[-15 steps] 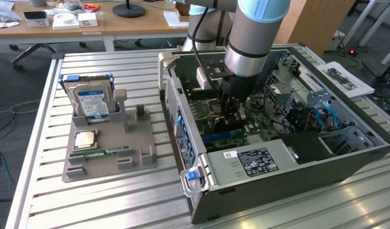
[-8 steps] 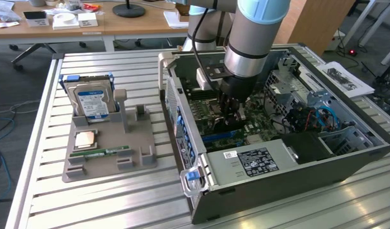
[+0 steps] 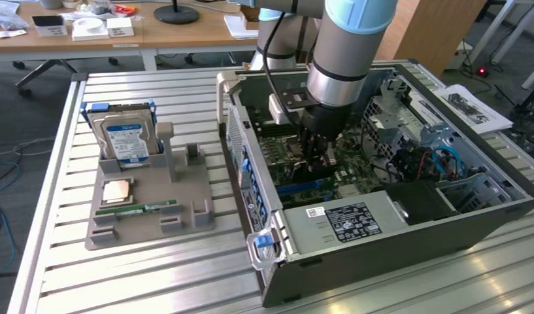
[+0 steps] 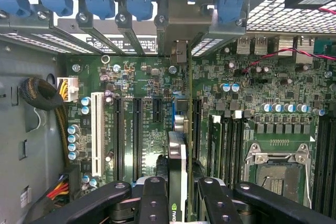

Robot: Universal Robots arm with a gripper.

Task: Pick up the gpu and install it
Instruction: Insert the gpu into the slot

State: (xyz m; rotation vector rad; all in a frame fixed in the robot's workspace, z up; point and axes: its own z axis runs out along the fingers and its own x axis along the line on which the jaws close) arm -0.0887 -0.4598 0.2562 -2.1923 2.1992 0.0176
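Note:
The gpu (image 4: 177,156) stands edge-on between my fingers (image 4: 153,198), its pale metal end bracket (image 4: 178,22) up against the case's rear slot openings. My gripper (image 4: 178,205) is shut on the card. The card hangs just over the long expansion slots (image 4: 137,135) of the green motherboard (image 4: 142,77), in line with the slot beside the blue connector. In the exterior view my gripper (image 3: 319,149) reaches down inside the open computer case (image 3: 380,261), over the motherboard (image 3: 293,140), and the arm largely hides the card there.
A grey tray (image 3: 105,239) at the exterior view's left holds an upright hard drive (image 3: 123,137), a CPU (image 3: 118,190) and a RAM stick (image 3: 149,209). Inside the case sit the power supply (image 3: 345,222), the empty CPU socket (image 4: 275,169), a white slot (image 4: 97,132) and a sleeved cable bundle (image 4: 42,95).

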